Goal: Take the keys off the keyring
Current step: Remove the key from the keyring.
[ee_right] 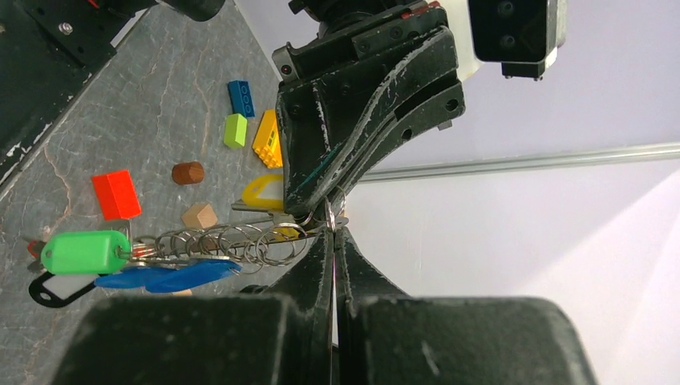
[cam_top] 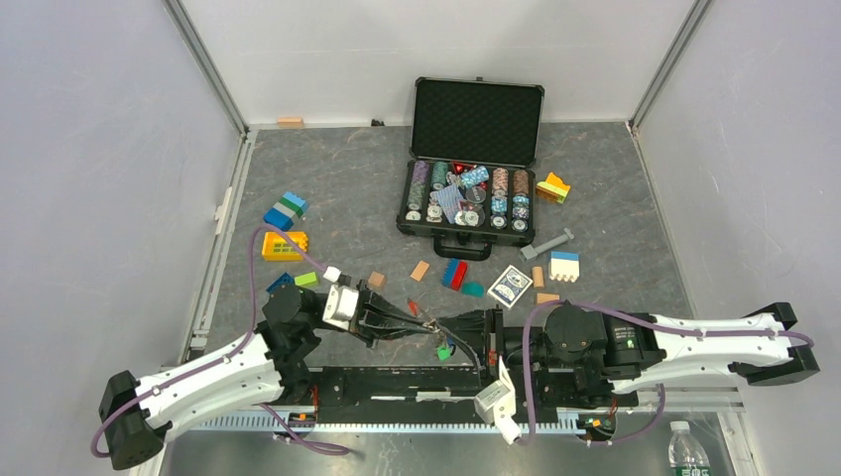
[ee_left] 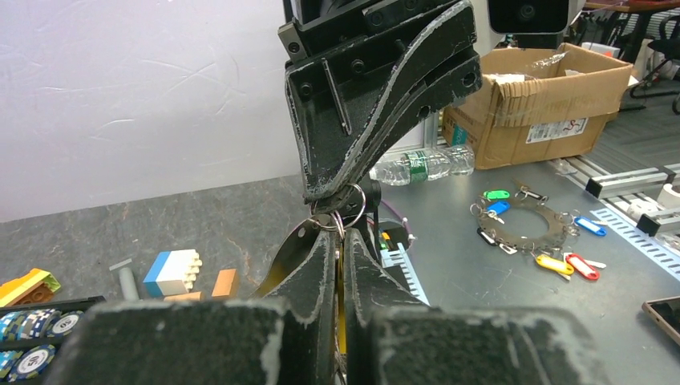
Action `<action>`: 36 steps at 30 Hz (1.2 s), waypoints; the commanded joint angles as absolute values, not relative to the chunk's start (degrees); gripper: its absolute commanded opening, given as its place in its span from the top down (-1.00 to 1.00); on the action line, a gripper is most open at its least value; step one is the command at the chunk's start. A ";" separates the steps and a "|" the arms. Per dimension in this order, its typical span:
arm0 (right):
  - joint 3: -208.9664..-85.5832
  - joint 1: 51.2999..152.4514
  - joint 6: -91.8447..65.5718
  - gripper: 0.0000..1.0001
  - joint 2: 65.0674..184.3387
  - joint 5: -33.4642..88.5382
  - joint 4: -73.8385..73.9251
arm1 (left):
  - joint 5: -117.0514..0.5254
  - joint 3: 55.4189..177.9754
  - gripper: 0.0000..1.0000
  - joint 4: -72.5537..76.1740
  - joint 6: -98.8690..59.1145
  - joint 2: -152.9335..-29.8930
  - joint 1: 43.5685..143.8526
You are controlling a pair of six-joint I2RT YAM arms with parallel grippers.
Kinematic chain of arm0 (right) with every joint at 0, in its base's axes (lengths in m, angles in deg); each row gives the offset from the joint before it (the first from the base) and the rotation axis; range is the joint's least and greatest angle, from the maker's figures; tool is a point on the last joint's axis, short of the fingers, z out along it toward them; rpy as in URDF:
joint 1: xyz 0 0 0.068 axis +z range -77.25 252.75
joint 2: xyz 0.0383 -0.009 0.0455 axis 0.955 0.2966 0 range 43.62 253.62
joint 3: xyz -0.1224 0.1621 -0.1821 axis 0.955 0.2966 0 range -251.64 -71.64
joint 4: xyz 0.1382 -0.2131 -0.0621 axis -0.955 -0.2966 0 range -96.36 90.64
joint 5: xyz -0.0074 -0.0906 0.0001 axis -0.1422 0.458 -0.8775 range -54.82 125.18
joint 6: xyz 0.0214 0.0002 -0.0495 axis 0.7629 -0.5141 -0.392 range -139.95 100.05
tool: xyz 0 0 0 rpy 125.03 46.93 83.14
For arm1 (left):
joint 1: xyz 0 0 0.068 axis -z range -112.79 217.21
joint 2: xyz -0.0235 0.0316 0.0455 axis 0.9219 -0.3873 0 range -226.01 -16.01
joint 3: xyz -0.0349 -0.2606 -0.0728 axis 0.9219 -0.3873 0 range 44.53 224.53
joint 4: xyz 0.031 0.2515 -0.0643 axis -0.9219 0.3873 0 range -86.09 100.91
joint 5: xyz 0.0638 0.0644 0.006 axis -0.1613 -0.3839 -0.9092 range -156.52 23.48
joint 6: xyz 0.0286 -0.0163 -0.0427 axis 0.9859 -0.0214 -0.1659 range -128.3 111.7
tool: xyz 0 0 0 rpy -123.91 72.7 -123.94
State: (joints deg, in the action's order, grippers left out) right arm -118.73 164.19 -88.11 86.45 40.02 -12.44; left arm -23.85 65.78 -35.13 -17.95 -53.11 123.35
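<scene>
Nothing looks freed yet: left tool [ee_left: 337, 237] and right tool [ee_right: 333, 237] both pinch the keyring [ee_left: 354, 205], keys [ee_right: 84, 251] hanging at its six o'clock

Left gripper [cam_top: 421, 323] and right gripper [cam_top: 443, 329] are meeting tip to tip at the keyring [ee_right: 327, 218], closing off three and nine o'clock. Loose blocks [cam_top: 454, 274] are crowding twelve o'clock, before an open chip case [cam_top: 477, 119]. A card deck is lying at two o'clock.
</scene>
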 commanded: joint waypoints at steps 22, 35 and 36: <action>-118.53 164.16 -74.29 1.00 87.51 47.38 -2.75 | -28.44 68.08 0.95 -35.73 -17.35 -51.44 123.71; -116.71 164.16 -68.61 1.00 86.85 50.67 2.59 | -29.61 67.81 0.95 -35.20 -17.17 -50.48 123.70; -116.43 164.20 -67.75 1.00 86.81 51.39 3.56 | -29.68 67.73 0.95 -35.24 -17.17 -50.42 123.72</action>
State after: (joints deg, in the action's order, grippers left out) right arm -117.00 164.19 -71.57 87.59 48.46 -4.05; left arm -28.44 65.78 -34.08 -17.93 -51.10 123.57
